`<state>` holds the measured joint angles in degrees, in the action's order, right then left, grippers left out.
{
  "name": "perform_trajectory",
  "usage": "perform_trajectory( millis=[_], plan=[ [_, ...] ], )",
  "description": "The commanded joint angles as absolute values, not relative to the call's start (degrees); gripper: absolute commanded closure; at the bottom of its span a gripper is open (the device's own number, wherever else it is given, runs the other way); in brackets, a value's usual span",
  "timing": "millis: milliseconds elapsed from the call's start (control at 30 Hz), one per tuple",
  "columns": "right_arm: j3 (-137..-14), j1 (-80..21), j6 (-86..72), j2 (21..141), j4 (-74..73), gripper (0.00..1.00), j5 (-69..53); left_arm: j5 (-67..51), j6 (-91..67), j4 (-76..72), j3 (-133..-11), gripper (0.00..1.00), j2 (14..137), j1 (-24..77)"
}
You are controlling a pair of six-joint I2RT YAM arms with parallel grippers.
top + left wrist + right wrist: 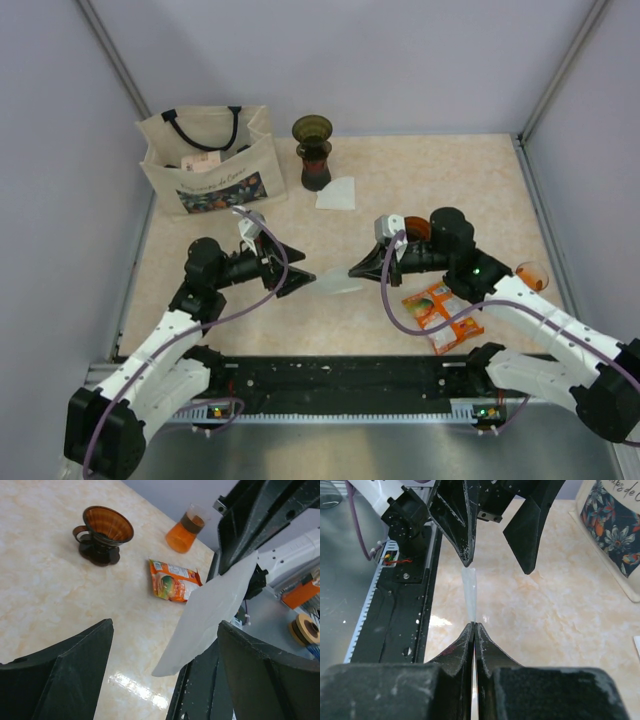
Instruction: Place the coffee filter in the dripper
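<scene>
The right fingers (474,625) are pinched tight on 1 white coffee filter (210,610), held above the desk (430,180). The left fingers (163,625) stand wide, the filter's free end between them, seemingly untouched. This looks like a mid-air handover or an opening-out of the filter. Next it must travel to the olive-green dripper (312,131), well apart at the desk's back.

Count:
- 2 filters, including a spare filter (336,193) lying near that dripper
- 2 drippers, including an amber dripper (103,530)
- 1 orange cup (184,530)
- 1 snack packet (172,580)
- 1 tote bag (210,160)
</scene>
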<state>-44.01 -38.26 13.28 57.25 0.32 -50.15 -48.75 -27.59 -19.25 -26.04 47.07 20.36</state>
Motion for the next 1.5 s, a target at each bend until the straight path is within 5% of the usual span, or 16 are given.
perform_trajectory(
  millis=[0, 100, 433, 700, 1467],
  plan=[
    [-48.0, -37.4, 12.7, 58.1, 1.1, 1.0, -55.5, -56.2, -28.6, -27.9, -24.3, 0.13, 47.7, 20.4],
    [-49.0, -37.4, 12.3, 59.1, 1.2, 1.0, -55.5, -61.0, -31.3, -33.3, -24.7, 0.23, 51.4, 20.5],
    [-50.1, -37.4, 11.8, 59.3, 0.8, 1.0, -51.9, -65.5, -38.8, -44.3, -21.4, 0.23, 52.0, 21.4],
    [-50.3, -37.5, 11.3, 59.1, 1.0, 1.0, -54.9, -58.1, -29.6, -28.8, -26.4, 0.34, 52.5, 24.7],
    [-52.1, -37.4, 14.5, 60.4, -5.2, 1.0, -56.4, -46.9, -21.2, -11.1, -27.1, 0.36, 40.3, 24.6]
  ],
)
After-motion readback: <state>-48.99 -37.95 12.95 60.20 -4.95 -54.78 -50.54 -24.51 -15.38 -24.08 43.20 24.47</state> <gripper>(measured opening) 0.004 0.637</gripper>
